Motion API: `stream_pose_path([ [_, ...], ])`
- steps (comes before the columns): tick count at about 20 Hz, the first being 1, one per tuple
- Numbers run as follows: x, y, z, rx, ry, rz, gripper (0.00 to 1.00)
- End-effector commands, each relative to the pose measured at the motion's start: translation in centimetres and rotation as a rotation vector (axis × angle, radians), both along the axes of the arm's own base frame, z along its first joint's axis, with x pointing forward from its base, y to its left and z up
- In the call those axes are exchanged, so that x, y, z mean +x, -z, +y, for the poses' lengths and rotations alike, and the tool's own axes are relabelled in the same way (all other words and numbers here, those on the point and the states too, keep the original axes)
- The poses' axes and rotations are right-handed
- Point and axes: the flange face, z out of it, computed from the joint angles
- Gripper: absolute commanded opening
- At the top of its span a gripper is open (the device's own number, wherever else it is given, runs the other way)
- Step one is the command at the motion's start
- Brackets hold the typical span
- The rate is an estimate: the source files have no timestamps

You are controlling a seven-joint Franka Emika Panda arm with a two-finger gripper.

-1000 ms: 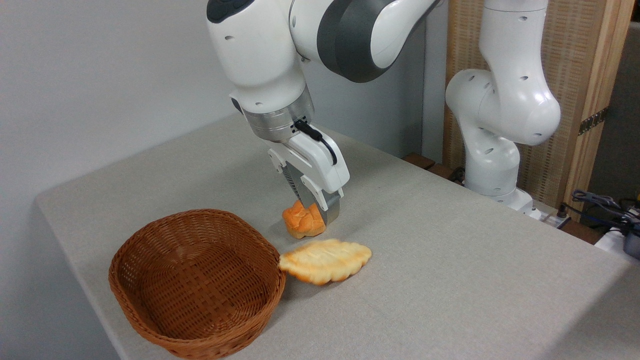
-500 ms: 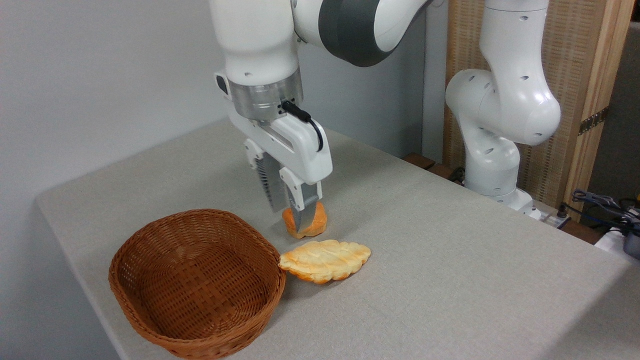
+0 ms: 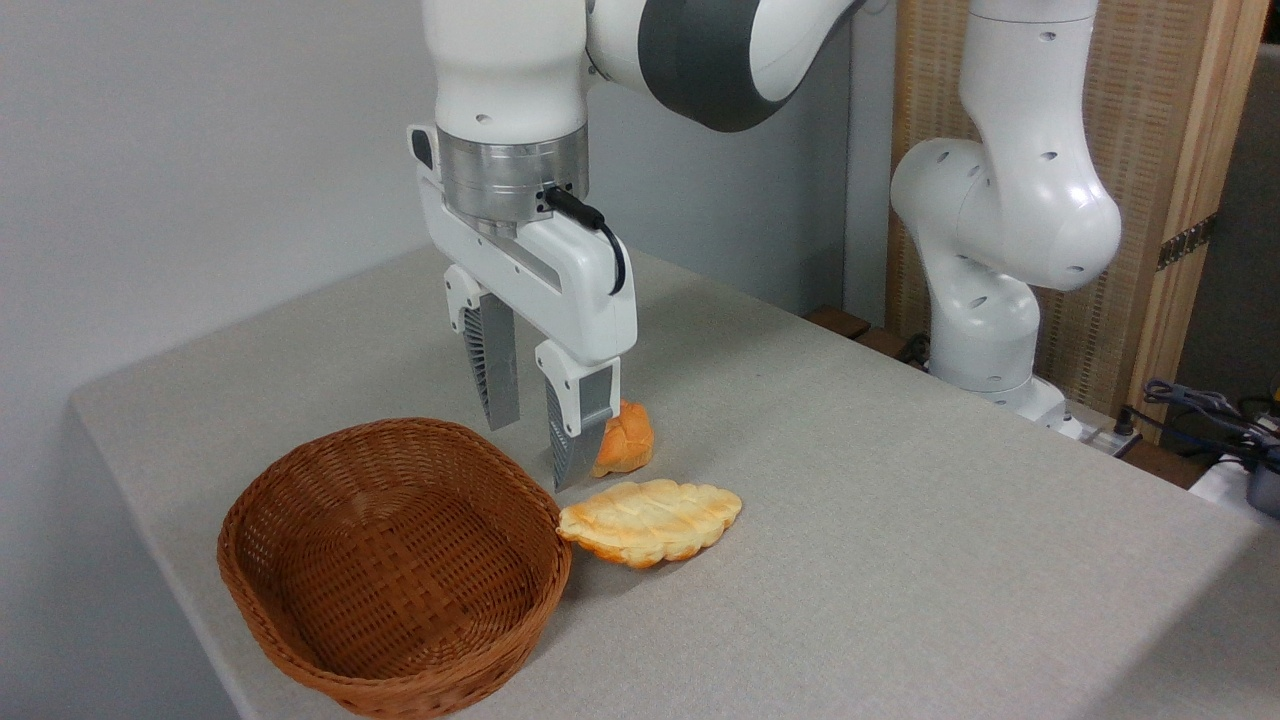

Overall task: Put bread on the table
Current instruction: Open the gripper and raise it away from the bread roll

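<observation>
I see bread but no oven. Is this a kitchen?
Probably not: it looks like a robot lab. A robot arm's hand hangs over a plain grey table, with cables at the side.

the small orange bun (image 3: 626,438) was partly hidden behind the gripper's (image 3: 535,448) finger at its 9 o'clock; the arm's upper links ran off the top edge.

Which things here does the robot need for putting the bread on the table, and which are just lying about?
For the job:
- bread, long and leaf-shaped, lying on the table
- table
- pincer, open and holding nothing

Just lying about:
- wicker basket, nothing in it
- small orange bun, behind the pincer
- cables, far right
</observation>
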Motion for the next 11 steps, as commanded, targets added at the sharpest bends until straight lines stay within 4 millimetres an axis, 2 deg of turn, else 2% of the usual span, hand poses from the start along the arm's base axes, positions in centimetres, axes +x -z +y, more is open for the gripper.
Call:
stream_pose_path([
  [1,0.6,-1.0,0.2,0.012,0.009,-0.029,1.0],
  [6,2.1,0.5,-2.7,0.06,0.019,-0.003,1.0],
  [8,3.0,-0.1,-3.7,0.06,-0.014,-0.013,1.0],
  [11,3.2,0.2,-3.9,0.05,-0.021,-0.01,1.0],
])
